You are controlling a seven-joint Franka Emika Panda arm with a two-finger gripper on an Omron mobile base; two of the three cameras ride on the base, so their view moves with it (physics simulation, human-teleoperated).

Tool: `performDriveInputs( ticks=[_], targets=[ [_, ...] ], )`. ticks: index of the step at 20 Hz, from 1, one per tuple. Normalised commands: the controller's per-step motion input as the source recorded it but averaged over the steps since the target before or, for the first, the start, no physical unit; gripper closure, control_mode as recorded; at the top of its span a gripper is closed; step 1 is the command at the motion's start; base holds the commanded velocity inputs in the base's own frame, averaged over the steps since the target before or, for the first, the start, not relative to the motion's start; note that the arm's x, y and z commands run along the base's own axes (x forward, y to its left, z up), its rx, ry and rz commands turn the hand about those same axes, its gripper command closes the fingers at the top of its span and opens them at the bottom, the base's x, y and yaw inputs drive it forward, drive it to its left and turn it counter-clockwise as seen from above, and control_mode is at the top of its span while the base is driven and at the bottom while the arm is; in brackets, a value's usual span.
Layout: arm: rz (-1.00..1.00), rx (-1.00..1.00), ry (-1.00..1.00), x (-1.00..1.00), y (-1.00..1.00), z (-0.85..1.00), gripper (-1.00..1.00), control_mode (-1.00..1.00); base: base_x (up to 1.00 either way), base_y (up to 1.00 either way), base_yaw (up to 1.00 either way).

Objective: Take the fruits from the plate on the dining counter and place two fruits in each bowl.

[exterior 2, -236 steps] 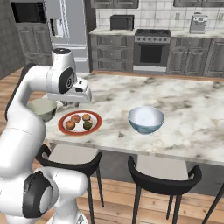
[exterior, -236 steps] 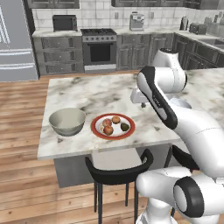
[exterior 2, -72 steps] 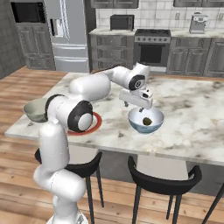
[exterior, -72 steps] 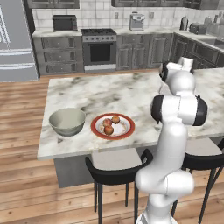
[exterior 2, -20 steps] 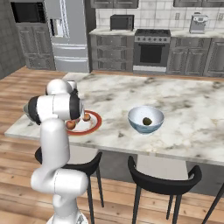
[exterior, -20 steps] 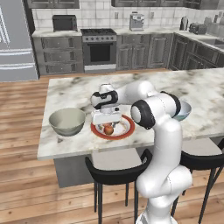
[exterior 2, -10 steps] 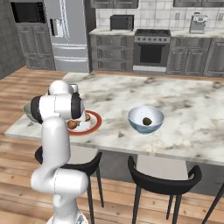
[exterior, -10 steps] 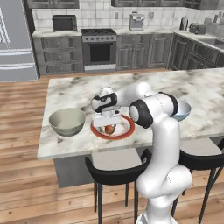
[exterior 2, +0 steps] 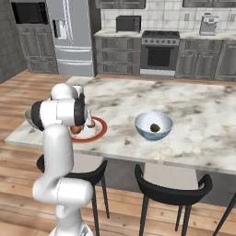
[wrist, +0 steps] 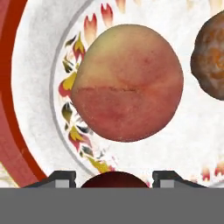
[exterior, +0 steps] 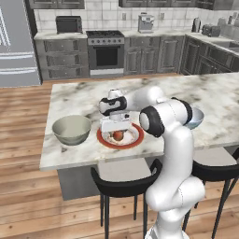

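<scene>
My gripper [exterior: 116,132] is low over the red-rimmed plate [exterior: 120,146] on the dining counter [exterior: 74,98]. In the hand view a dark red fruit [wrist: 114,179] sits between the fingertips [wrist: 61,178], which stand close against its sides; the gripper [wrist: 114,181] is shut on it. Beyond it on the plate [wrist: 8,87] lie a peach-coloured fruit [wrist: 127,83] and a brown fruit [wrist: 212,57]. The grey bowl [exterior: 71,129] stands just left of the plate. A pale blue bowl [exterior 2: 153,125] to the right holds a dark green fruit [exterior 2: 155,127].
Black stools [exterior: 123,175] stand against the counter's near edge, and more stools [exterior 2: 170,189] on the right. My own arm [exterior 2: 60,113] hides part of the plate [exterior 2: 99,133] in the right base view. Cabinets and a stove line the far wall.
The jaws have come together from wide open onto the dark red fruit. The hand has risen a little from the plate. The bowls and other fruits have not moved.
</scene>
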Motion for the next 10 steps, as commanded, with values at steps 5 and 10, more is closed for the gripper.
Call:
performDriveInputs(
  ticks=[5,10],
  targets=[
    [-0.11,0.0,0.01,-0.28,-0.58,0.85,1.0,-1.0,0.0,0.0,0.0],
    [-0.1,0.0,-0.01,-0.35,-0.85,0.63,1.0,-1.0,0.0,0.0,0.0]
  ],
)
